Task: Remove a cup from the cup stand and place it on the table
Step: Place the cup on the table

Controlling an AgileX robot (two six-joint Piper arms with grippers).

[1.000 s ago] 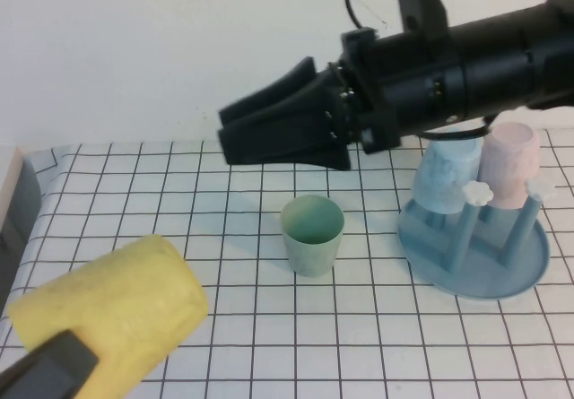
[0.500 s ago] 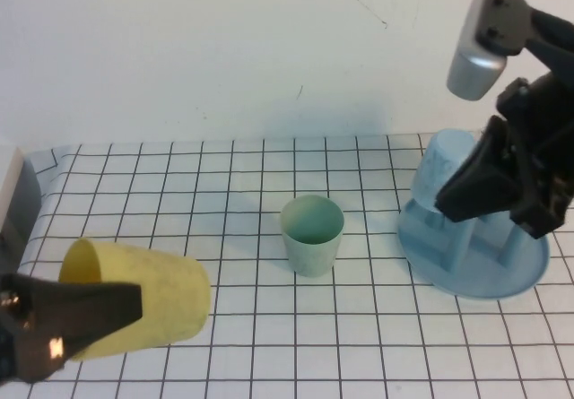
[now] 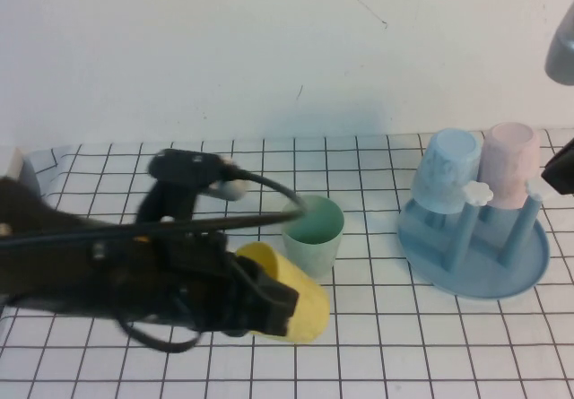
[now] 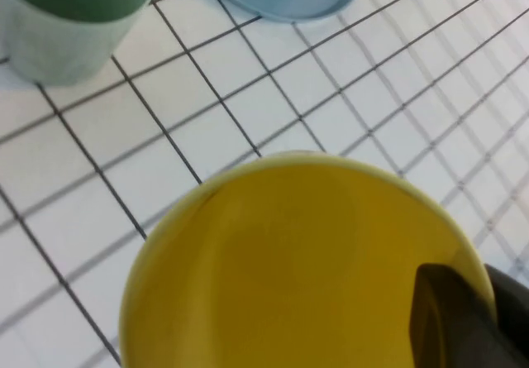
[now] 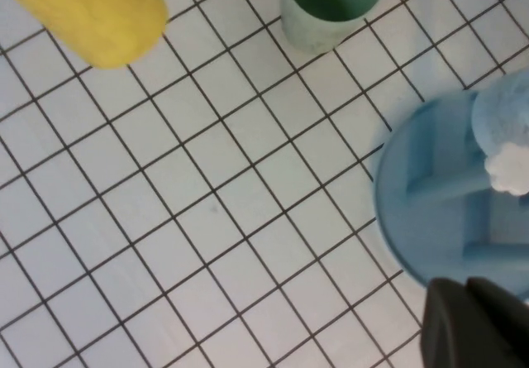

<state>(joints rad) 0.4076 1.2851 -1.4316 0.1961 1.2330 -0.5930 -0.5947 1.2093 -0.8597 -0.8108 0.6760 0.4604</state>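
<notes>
Nearest the camera, well above the gridded table (image 3: 430, 363), the left gripper (image 3: 269, 302) clamps the yellow cup (image 3: 291, 305); black fingers (image 3: 260, 296) wrap its near end. Cup tipped on its side, far end pointing toward the robot's right, well above the cloth. Left wrist view: yellow cup (image 4: 297, 260) fills most of the picture, one dark finger (image 4: 459, 318) against its edge, grid cloth (image 4: 347, 95) behind it. Left arm (image 3: 99, 269) stretches across from the left edge, cable looping above it.

Just behind the yellow cup, pale green tumbler (image 3: 313, 235) upright on the table, mouth up, close to the yellow cup. Right wrist view shows both: yellow cup (image 5: 95, 8), green tumbler (image 5: 329, 4), a gap of cloth between them.

Farther to the robot's right, blue cup stand (image 3: 475, 251), well apart from the green tumbler. Light blue tumbler (image 3: 446, 170) and pink tumbler (image 3: 509, 164) sit upside down on its pegs; white flower knob (image 3: 476, 192) on a bare peg in front.

Right gripper (image 5: 475, 322) hovers above the stand's rim (image 5: 413, 219), only a dark edge in view, at the far right border in the high view; closed, holding nothing.
</notes>
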